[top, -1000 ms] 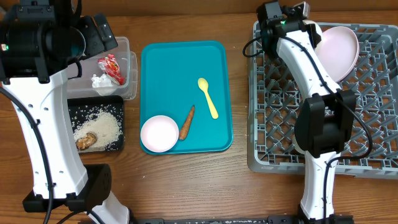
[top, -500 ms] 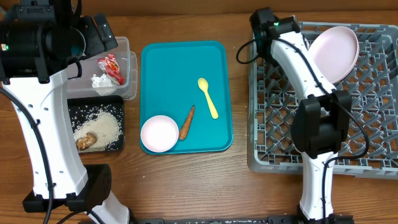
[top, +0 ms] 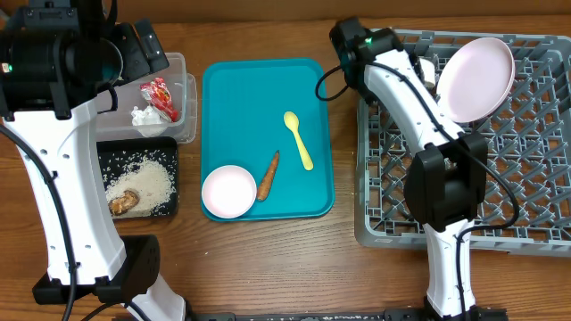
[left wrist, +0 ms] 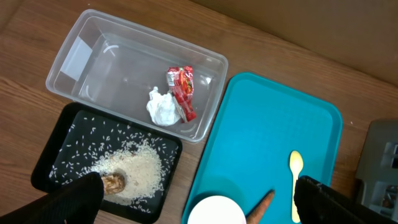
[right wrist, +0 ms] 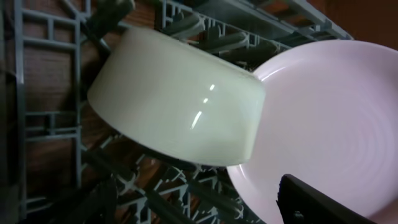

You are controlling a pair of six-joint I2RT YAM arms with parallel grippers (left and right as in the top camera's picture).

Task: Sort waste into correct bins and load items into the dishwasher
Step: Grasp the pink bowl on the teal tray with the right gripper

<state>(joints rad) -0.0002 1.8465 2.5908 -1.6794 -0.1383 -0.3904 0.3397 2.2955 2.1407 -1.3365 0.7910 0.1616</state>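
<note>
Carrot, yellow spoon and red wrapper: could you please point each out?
carrot (top: 268, 176), overhead view, mid-length.
yellow spoon (top: 301, 143), overhead view, on its handle.
red wrapper (left wrist: 181, 92), left wrist view, its centre.

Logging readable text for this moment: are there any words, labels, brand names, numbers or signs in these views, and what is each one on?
No text reads clearly in any view.
Red snack wrapper in the clear tub: pale patches of print, too small and blurred to read.
Teal tray, dish rack, pink plate: no markings visible.
</note>
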